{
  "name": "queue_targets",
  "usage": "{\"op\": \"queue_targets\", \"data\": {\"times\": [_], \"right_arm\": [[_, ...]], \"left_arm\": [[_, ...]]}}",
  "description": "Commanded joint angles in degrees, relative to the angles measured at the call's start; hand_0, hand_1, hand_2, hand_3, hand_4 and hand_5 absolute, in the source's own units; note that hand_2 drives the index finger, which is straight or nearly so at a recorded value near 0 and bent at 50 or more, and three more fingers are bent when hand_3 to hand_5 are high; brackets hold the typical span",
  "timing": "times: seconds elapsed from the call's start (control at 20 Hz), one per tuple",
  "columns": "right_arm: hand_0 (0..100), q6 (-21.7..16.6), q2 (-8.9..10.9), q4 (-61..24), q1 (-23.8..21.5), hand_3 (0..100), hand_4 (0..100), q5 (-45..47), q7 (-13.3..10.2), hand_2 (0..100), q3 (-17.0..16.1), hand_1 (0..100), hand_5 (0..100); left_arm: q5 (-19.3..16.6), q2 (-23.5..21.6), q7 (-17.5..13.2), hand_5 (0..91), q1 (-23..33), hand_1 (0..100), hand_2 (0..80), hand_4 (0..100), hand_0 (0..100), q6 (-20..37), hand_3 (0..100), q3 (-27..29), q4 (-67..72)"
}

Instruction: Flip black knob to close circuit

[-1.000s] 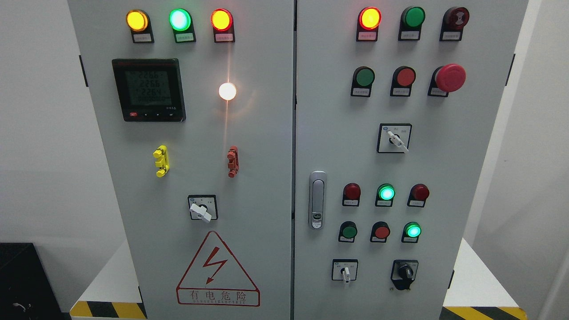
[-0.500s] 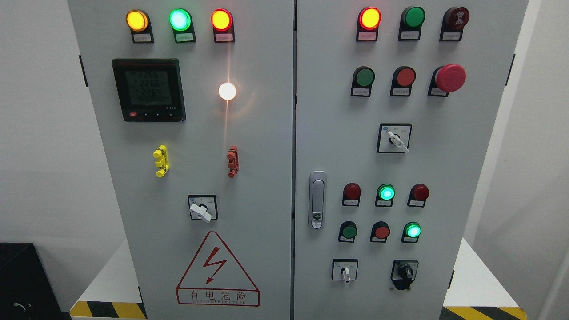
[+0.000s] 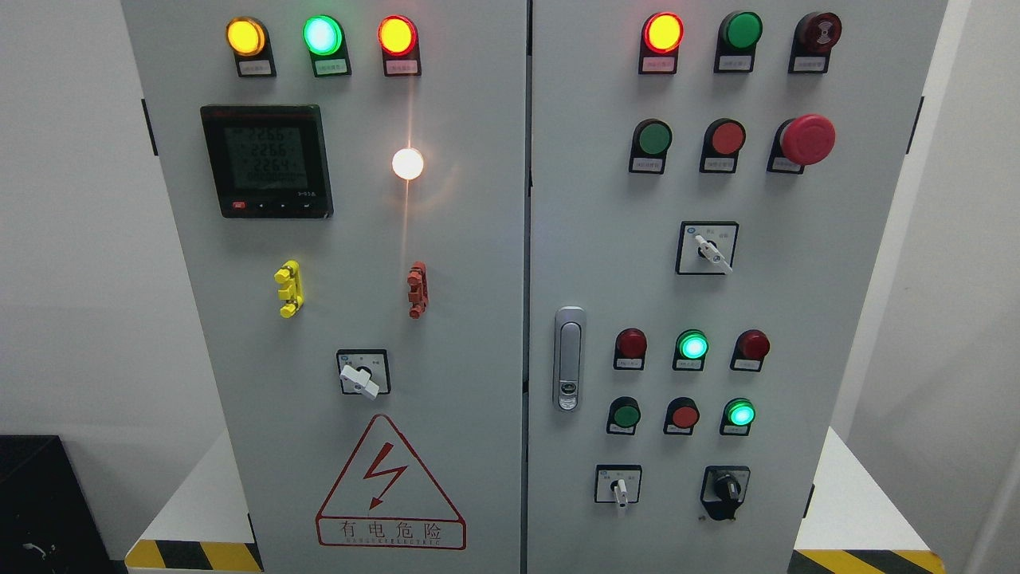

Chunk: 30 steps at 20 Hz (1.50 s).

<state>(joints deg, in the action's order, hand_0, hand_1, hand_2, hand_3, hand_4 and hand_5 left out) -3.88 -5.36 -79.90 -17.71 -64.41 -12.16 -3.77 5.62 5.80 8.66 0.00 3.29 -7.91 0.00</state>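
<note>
Sitting at 5 o'clock on the grey two-door electrical cabinet (image 3: 478,239), small black rotary knob (image 3: 726,485) points downward; no robot hand visible, state can't tell.

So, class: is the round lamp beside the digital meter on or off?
On. The round lamp glows bright white and throws a flare across the cabinet door.

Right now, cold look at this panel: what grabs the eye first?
The glaring white lamp mid-left door, flaring a vertical streak, then the big red mushroom button at the upper right. Next come the red lightning warning triangle at the bottom of the left door and the lit row of amber, green and red lamps along the top. The black knob, low on the right door, is small and untouched; no robot hand is in view.
</note>
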Motion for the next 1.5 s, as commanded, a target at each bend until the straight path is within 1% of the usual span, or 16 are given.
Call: {"op": "queue_targets", "data": {"times": [0.0, 0.15, 0.35, 0.5, 0.6, 0.7, 0.8, 0.85, 0.95, 1.1, 1.45], "right_arm": [[0, 2.2, -0.88, -14.22, 0.66, 100, 97, -2.04, 2.13, 88, -0.36, 0, 100], [0, 3.52, -0.97, -15.64, 2.23, 100, 97, -2.13, 3.1, 89, -0.36, 0, 100], [0, 6.42, -1.05, -18.01, 4.87, 100, 98, -2.22, 5.82, 89, -0.27, 0, 100], [0, 8.18, -1.14, -18.28, 7.5, 100, 98, -2.3, 7.32, 89, -0.1, 0, 100], [0, 8.62, -1.05, -18.19, 9.43, 100, 98, -2.74, 8.29, 89, -0.19, 0, 100], [0, 10.37, -1.05, -18.19, 11.19, 100, 98, -3.18, 9.34, 89, -0.19, 0, 100], [0, 11.26, -1.32, -18.28, 12.34, 100, 98, -3.27, 9.61, 88, -0.19, 0, 100], [0, 11.35, -1.75, -18.28, 12.78, 100, 98, -3.27, 9.61, 88, -0.19, 0, 100], [0, 11.96, -1.76, -18.28, 13.92, 100, 98, -3.71, 9.7, 88, -0.19, 0, 100], [0, 13.37, -1.76, -18.02, 16.64, 100, 98, -3.71, 10.84, 88, -0.19, 0, 100], [0, 14.07, -1.76, -15.73, 20.95, 100, 98, -5.29, 11.02, 88, -0.45, 0, 100]], "left_arm": [[0.0, 0.0, -0.04, 0.0, 1.23, 56, 0.0, 0, 12, -0.04, 0, 0.0, -1.67], [0.0, 0.0, -0.04, 0.0, 1.32, 56, 0.0, 0, 12, -0.04, 0, 0.0, -1.67], [0.0, 0.0, -0.04, 0.0, 1.32, 56, 0.0, 0, 12, -0.04, 0, 0.0, -1.67], [0.0, 0.0, -0.04, 0.0, 1.32, 56, 0.0, 0, 12, -0.04, 0, 0.0, -1.67], [0.0, 0.0, -0.04, 0.0, 1.23, 56, 0.0, 0, 12, -0.04, 0, 0.0, -1.67], [0.0, 0.0, -0.04, 0.0, 1.32, 56, 0.0, 0, 12, -0.04, 0, 0.0, -1.67], [0.0, 0.0, -0.04, 0.0, 1.23, 56, 0.0, 0, 12, -0.04, 0, 0.0, -1.67], [0.0, 0.0, -0.04, 0.0, 1.32, 56, 0.0, 0, 12, -0.04, 0, 0.0, -1.67], [0.0, 0.0, -0.04, 0.0, 1.32, 56, 0.0, 0, 12, -0.04, 0, 0.0, -1.67], [0.0, 0.0, -0.04, 0.0, 1.32, 56, 0.0, 0, 12, -0.04, 0, 0.0, -1.67], [0.0, 0.0, -0.04, 0.0, 1.32, 56, 0.0, 0, 12, -0.04, 0, 0.0, -1.67]]}}
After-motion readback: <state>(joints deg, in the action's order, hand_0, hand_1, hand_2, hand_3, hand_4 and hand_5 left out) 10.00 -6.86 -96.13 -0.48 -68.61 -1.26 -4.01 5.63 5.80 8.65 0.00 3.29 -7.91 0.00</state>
